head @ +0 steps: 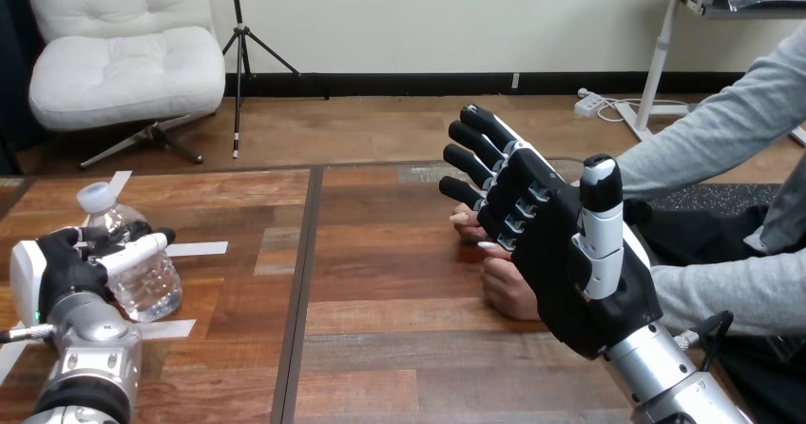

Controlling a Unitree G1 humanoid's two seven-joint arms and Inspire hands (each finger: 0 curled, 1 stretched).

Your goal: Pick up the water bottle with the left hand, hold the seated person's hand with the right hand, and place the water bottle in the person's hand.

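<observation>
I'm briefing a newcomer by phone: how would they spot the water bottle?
Look at the left end of the wooden table, near the white tape strips. The water bottle is there, gripped by the left hand: the one clear thing, white-capped.

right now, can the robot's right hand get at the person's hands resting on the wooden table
Probably yes. The right hand is open and raised just in front of the person's hands, which rest on the wooden table, with nothing visible between them.

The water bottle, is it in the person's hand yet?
No, the water bottle is at the left of the table, the left hand curled round it, far from the person's hands.
</observation>
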